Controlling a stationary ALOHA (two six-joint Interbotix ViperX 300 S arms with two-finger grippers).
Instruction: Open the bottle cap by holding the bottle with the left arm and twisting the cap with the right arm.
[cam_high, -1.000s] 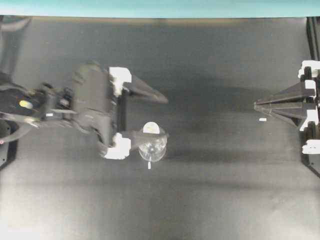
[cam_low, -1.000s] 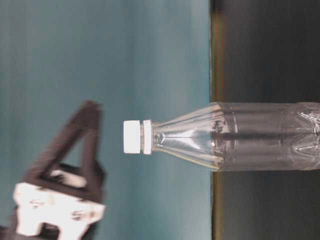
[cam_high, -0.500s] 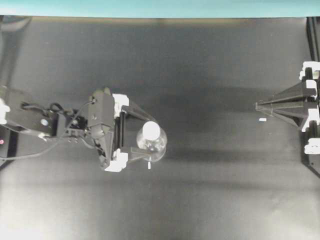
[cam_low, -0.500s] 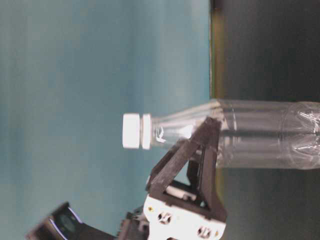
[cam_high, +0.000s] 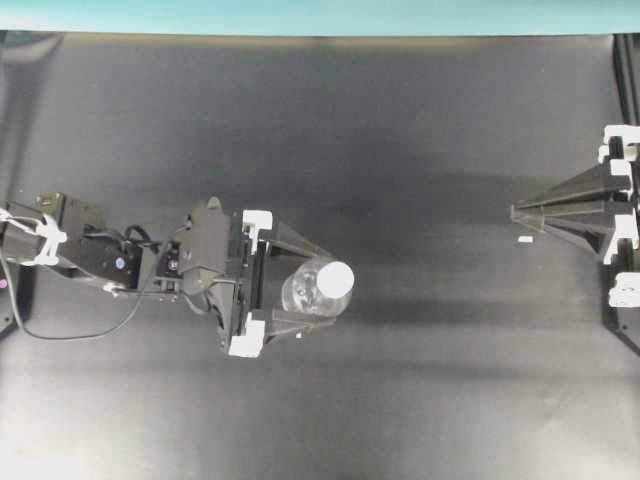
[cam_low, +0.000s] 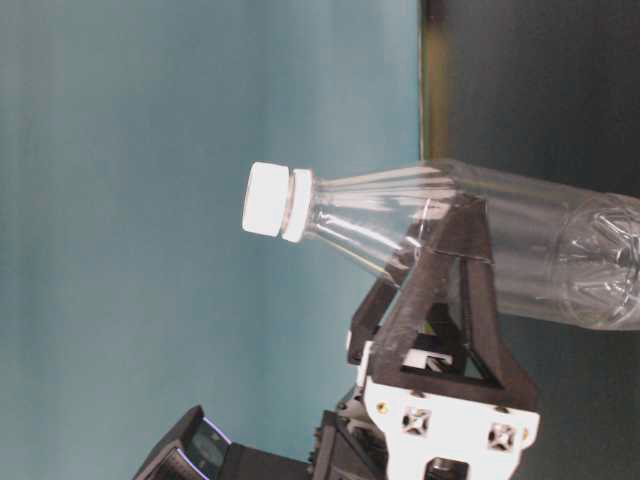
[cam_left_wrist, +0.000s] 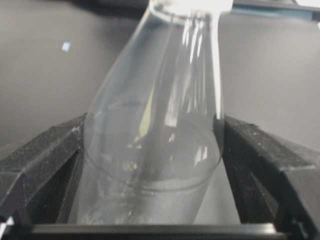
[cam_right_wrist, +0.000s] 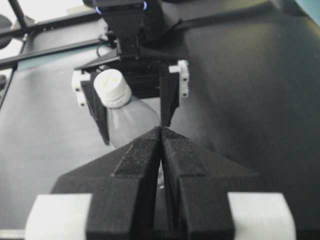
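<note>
The clear bottle (cam_high: 303, 293) stands tilted on the black table (cam_high: 420, 400), and its white bottle cap (cam_high: 336, 278) leans toward the right. My left gripper (cam_high: 328, 288) is open, with one finger on each side of the bottle's upper body. In the left wrist view the bottle (cam_left_wrist: 155, 150) fills the whole gap between the black fingers (cam_left_wrist: 45, 160). The table-level view shows the cap (cam_low: 266, 199) free, well above the finger (cam_low: 455, 270). My right gripper (cam_high: 515, 212) rests shut and empty at the far right, its tips (cam_right_wrist: 161, 129) pointing at the bottle (cam_right_wrist: 131, 122) from a distance.
A small white tape mark (cam_high: 525, 240) lies just in front of the right gripper. A teal wall (cam_high: 300, 15) runs along the table's far edge. The left arm's loose black cable (cam_high: 60, 335) loops near the left edge.
My left gripper has come down and forward, so its open fingers now straddle the bottle. The bottle has tipped from upright, its cap swinging to the right. The right arm has not moved.
</note>
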